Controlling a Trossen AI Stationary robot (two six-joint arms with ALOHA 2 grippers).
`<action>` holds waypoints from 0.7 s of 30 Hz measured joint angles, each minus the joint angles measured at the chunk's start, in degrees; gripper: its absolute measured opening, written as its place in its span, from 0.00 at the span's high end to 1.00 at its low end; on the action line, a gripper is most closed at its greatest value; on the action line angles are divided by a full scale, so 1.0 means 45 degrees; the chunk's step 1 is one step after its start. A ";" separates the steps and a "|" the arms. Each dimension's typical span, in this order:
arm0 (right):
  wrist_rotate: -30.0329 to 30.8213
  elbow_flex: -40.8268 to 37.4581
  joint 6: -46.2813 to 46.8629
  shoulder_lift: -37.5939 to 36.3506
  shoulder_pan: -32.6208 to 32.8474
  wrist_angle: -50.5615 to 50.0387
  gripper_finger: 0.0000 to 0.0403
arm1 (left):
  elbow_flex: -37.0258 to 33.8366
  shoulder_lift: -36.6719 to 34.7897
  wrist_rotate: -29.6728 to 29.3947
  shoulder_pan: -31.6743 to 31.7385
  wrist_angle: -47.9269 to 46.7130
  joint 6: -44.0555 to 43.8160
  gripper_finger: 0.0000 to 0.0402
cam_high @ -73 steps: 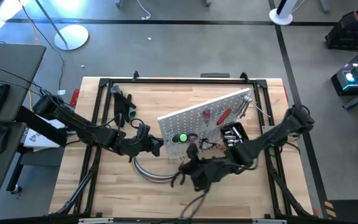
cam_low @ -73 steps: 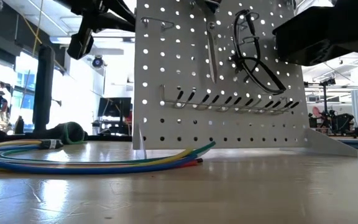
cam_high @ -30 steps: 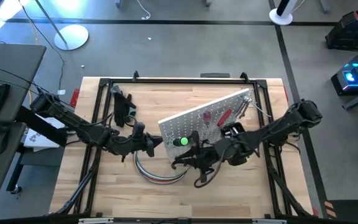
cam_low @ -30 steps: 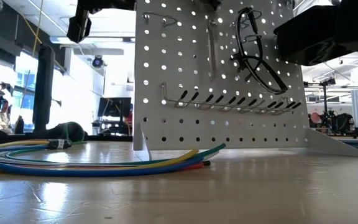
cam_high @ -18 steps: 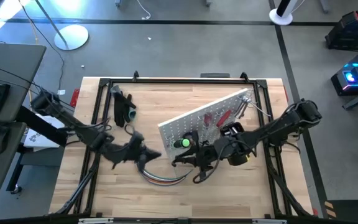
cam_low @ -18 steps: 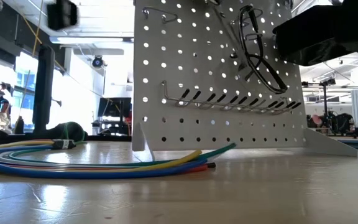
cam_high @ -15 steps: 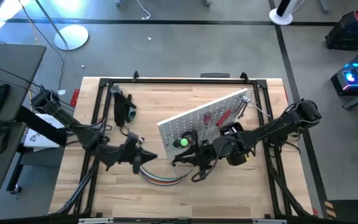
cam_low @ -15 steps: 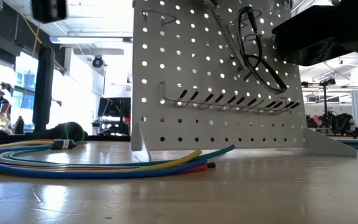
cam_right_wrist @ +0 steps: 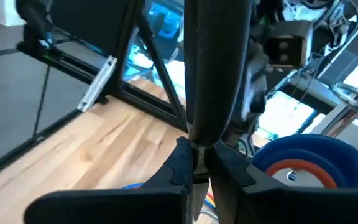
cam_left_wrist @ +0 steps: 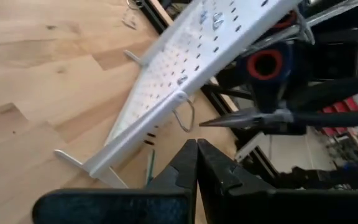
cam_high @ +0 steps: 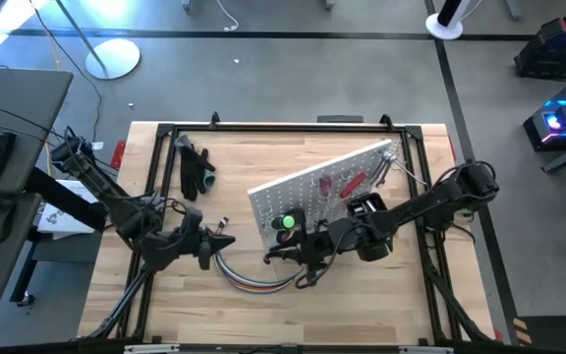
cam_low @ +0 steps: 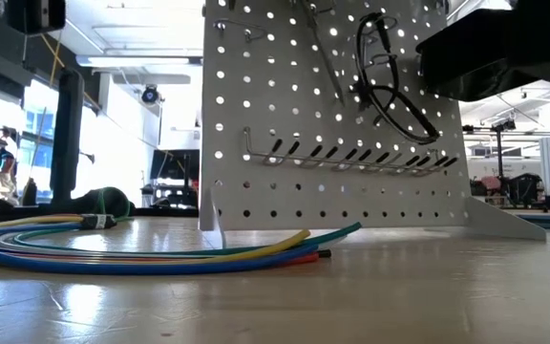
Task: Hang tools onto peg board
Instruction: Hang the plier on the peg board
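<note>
The white peg board (cam_high: 312, 192) stands slanted across the table's middle. It carries a green-handled screwdriver (cam_high: 285, 223), red-handled tools (cam_high: 347, 182) and a black bin (cam_high: 367, 208). My right gripper (cam_high: 308, 248) is at the board's near side, shut on black-handled pliers (cam_left_wrist: 247, 118). The pliers' nose (cam_left_wrist: 213, 122) points at a wire hook (cam_left_wrist: 185, 115) on the board. My left gripper (cam_high: 219, 241) is shut on nothing, left of the board's left end and above the cable bundle (cam_high: 254, 277). My right gripper pinches the pliers' black handle (cam_right_wrist: 201, 127) between its two fingers, and the handle stands up across the fingers. The fingers come about level from the table's right side. The pliers hang clear of the table, roughly upright, nose down.
A curved bundle of coloured cables (cam_low: 141, 250) lies on the table before the board's left half. A dark glove lies at the far left. A black metal frame (cam_high: 165, 133) rims the table. A black looped thing (cam_low: 390, 76) shows against the board (cam_low: 332, 191).
My left gripper has drawn back from the board's left end toward the table's left and near edges, staying shut. My right gripper has sunk a little and edged toward the table's left along the board with the pliers.
</note>
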 joint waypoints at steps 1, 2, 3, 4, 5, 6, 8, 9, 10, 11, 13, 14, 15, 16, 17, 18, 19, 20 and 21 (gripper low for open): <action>0.0057 0.0006 -0.0017 -0.0002 -0.0009 0.0058 0.96 | 0.0000 0.0010 -0.0039 -0.0031 -0.0039 0.0005 1.00; 0.0161 0.0006 -0.0044 -0.0001 -0.0014 0.0116 0.96 | 0.0000 0.0010 -0.0028 -0.0053 -0.0042 0.0007 1.00; 0.0211 0.0006 -0.0109 0.0008 -0.0014 0.0195 0.96 | 0.0000 0.0008 -0.0026 -0.0052 -0.0049 0.0008 1.00; 0.0280 0.0006 -0.0263 0.0008 -0.0019 0.0234 0.96 | 0.0000 0.0005 0.0013 -0.0051 -0.0074 0.0012 1.00; 0.0427 0.0006 -0.0366 0.0008 -0.0015 0.0218 0.96 | 0.0000 0.0010 0.0020 -0.0035 -0.0157 0.0016 1.00; 0.0587 0.0006 -0.0515 0.0008 -0.0009 0.0083 0.96 | 0.0000 0.0010 0.0021 -0.0020 -0.0256 0.0016 1.00; 0.1047 0.0009 -0.0771 0.0090 -0.0009 -0.0201 0.96 | 0.0000 0.0015 0.0011 -0.0009 -0.0392 0.0015 1.00; 0.1190 0.0006 -0.0981 0.0122 -0.0021 -0.0313 0.96 | 0.0000 0.0015 0.0000 -0.0009 -0.0441 0.0020 1.00; 0.1209 0.0001 -0.1291 0.0134 -0.0055 -0.0347 0.96 | 0.0000 0.0015 -0.0032 -0.0014 -0.0481 0.0021 1.00; 0.1189 0.0001 -0.1606 0.0134 -0.0101 -0.0281 0.96 | 0.0000 0.0015 -0.0035 -0.0023 -0.0489 0.0024 1.00; 0.1191 0.0006 -0.2073 0.0110 -0.0170 -0.0206 0.96 | 0.0000 0.0018 -0.0023 -0.0023 -0.0562 0.0002 1.00; 0.1226 0.0006 -0.2199 0.0110 -0.0186 -0.0230 0.96 | 0.0000 0.0040 -0.0028 -0.0023 -0.0607 -0.0020 1.00; 0.1302 0.0006 -0.2264 0.0114 -0.0202 -0.0313 0.96 | 0.0000 0.0054 -0.0028 -0.0023 -0.0657 -0.0056 1.00; 0.1352 0.0006 -0.2306 0.0136 -0.0242 -0.0364 0.96 | -0.0004 0.0054 -0.0029 -0.0015 -0.0696 -0.0052 1.00; 0.1350 0.0006 -0.2310 0.0143 -0.0277 -0.0389 0.96 | -0.0005 0.0054 -0.0033 -0.0014 -0.0683 -0.0053 1.00; 0.1350 0.0006 -0.2301 0.0144 -0.0330 -0.0485 0.96 | -0.0005 0.0054 -0.0033 -0.0014 -0.0667 -0.0059 1.00; 0.1365 0.0006 -0.2301 0.0149 -0.0371 -0.0618 0.96 | -0.0005 0.0054 -0.0033 -0.0014 -0.0678 -0.0073 1.00; 0.1425 0.0006 -0.2287 0.0224 -0.0422 -0.0701 0.96 | -0.0005 0.0054 -0.0028 -0.0016 -0.0678 -0.0064 1.00; 0.1442 0.0006 -0.2287 0.0301 -0.0448 -0.0756 0.96 | -0.0005 0.0054 -0.0030 -0.0014 -0.0683 -0.0018 1.00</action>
